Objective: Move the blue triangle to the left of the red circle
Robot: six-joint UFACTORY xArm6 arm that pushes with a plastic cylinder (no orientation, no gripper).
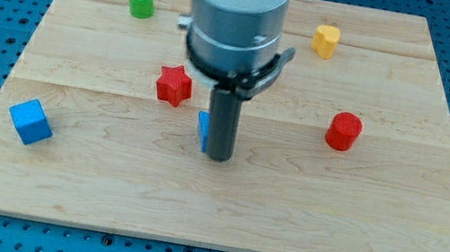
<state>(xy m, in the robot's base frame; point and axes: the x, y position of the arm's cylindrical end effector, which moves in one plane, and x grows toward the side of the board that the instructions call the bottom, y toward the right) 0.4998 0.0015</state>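
Note:
The blue triangle (202, 129) lies near the board's middle, mostly hidden behind my rod; only its left edge shows. My tip (218, 156) rests on the board right against the triangle's right side. The red circle (343, 131) stands to the view's right of the tip, well apart from it.
A red star (174, 85) lies up and left of the tip. A blue cube (31, 121) sits at the left edge. A green cylinder (140, 1) is at the top left, a yellow block (325, 40) at the top right. The wooden board (220, 208) ends in a blue pegboard.

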